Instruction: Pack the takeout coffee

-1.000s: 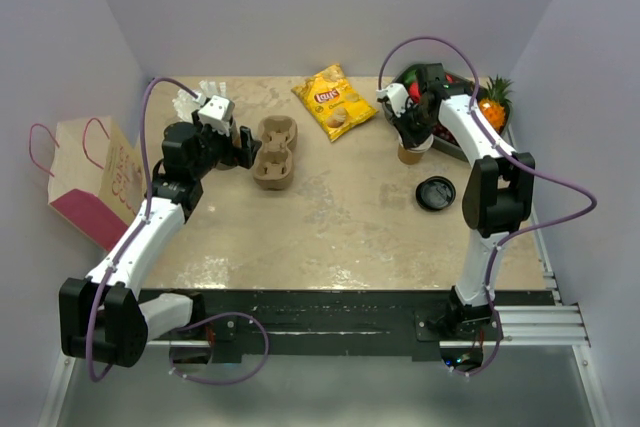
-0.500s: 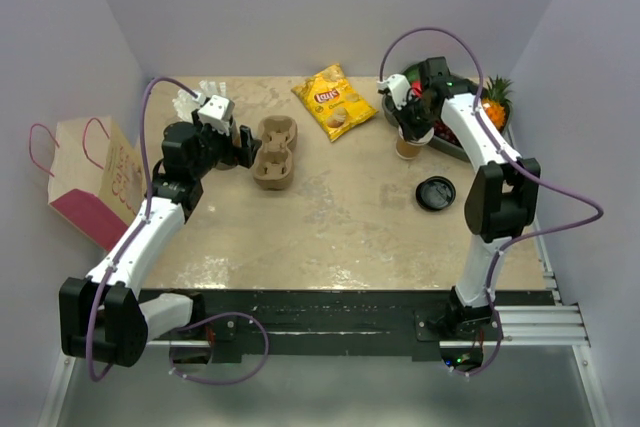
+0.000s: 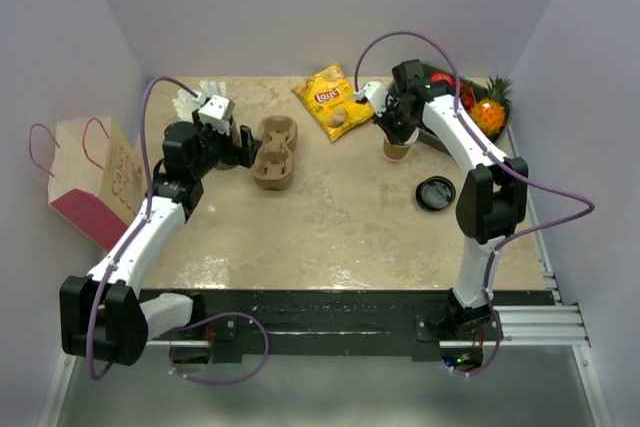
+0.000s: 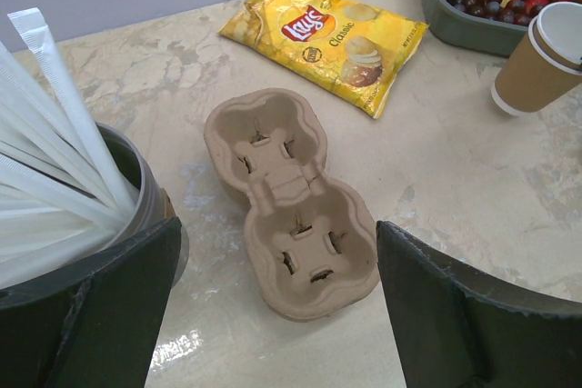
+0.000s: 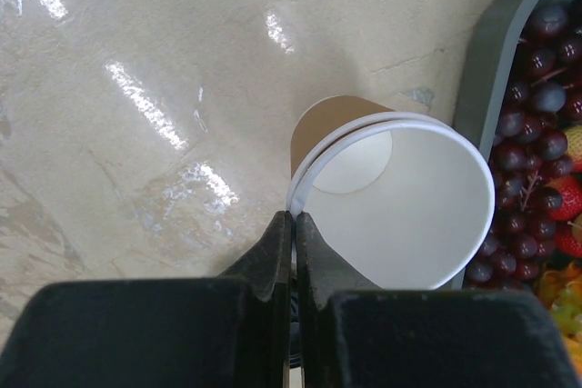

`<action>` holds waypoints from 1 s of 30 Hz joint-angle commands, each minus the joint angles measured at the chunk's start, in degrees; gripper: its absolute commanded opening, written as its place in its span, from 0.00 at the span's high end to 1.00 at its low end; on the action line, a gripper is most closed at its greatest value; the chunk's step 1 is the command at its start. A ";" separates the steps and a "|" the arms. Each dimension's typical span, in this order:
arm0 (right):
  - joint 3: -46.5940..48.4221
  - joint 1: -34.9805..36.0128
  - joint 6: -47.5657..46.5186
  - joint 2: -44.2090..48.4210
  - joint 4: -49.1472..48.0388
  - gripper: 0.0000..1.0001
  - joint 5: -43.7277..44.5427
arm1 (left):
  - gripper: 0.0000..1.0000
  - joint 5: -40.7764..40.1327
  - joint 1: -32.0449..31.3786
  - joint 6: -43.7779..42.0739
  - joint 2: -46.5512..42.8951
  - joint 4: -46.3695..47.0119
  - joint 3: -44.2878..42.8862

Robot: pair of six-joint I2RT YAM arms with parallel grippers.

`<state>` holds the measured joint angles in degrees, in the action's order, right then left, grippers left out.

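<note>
The tan paper cup (image 5: 338,120), lidless and white inside, leans tilted just beside the grey fruit tray (image 5: 489,61), with the right gripper (image 5: 293,223) clenched on its near rim. That wrist view shows a doubled rim, as if two cups nest; from above it is too small to tell. The black lid (image 3: 436,192) lies well apart on the counter (image 3: 340,227), seen only from above. The left gripper (image 4: 273,247) hangs released over the pulp carrier (image 4: 291,188), with white wrapped straws (image 4: 45,152) at its side. A yellow chip bag (image 3: 333,102) lies at the back and a paper bag (image 3: 95,182) stands at the left edge. Plain lilac walls close in. From above, the arm hides most of the tray
</note>
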<state>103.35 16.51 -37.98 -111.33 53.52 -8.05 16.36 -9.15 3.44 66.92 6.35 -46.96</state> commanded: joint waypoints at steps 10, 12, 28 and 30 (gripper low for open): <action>16.18 -3.15 7.73 -5.65 6.60 1.00 -3.99 | 0.08 0.95 -0.26 0.07 -0.03 3.32 0.20; 11.26 -2.28 4.51 -5.65 4.23 1.00 0.66 | 0.08 1.30 -0.26 0.07 0.32 3.49 0.11; 16.27 0.79 4.94 -7.67 6.33 1.00 4.61 | 0.08 1.39 -0.26 -0.01 1.02 3.32 -0.41; 24.94 -1.03 7.55 -9.16 12.47 1.00 -3.68 | 0.08 1.22 -0.26 -0.01 1.20 3.23 -0.59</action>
<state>120.88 16.14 -32.69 -120.64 62.04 -6.52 16.75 -9.15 3.44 67.72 6.35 -46.96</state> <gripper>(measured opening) 0.015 0.922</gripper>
